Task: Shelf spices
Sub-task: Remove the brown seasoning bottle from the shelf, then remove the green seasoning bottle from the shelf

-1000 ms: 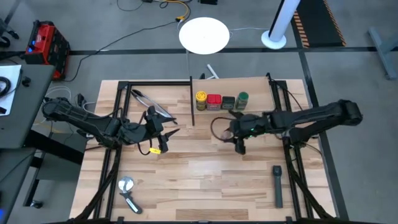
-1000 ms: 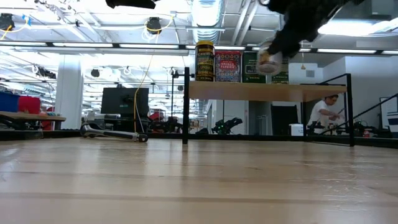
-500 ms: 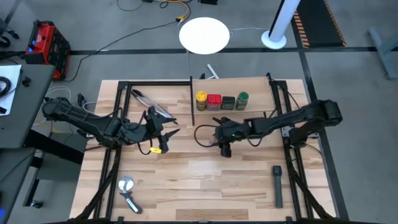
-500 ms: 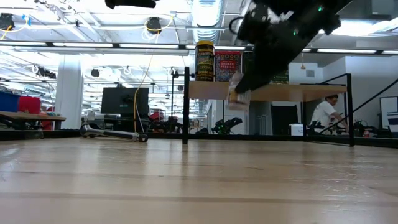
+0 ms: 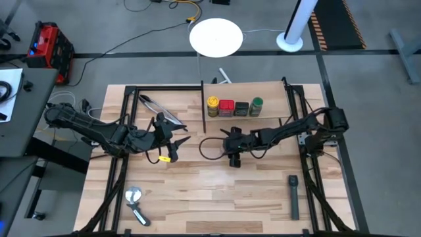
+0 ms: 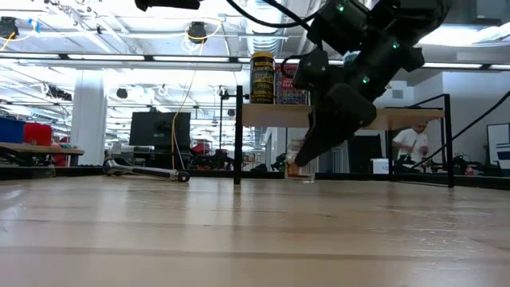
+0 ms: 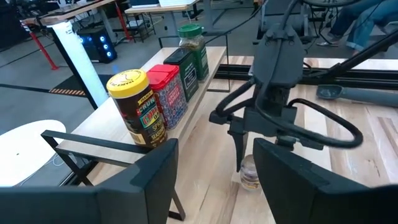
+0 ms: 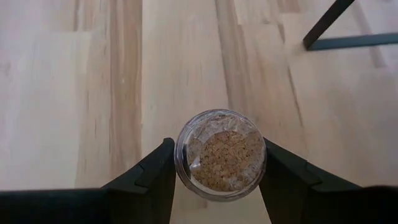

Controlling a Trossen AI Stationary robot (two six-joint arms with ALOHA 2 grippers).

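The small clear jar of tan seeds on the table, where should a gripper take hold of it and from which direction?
Grip the small clear jar across its round side wall, coming straight down from above. It stands upright on the table, so opposite sides of the wall are free. The right gripper already has it this way, a finger on each side. The left gripper waits apart.

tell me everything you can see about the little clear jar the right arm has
The small clear round jar is see-through, plastic or glass by its look, and filled with tan-brown granules. It stands upright at the light slatted wooden tabletop, in front of the light-wood shelf with black metal uprights, not on it; whether its base touches the wood I cannot tell. The right tool comes from above, its two dark fingers pressing opposite sides. Nothing else touches it.
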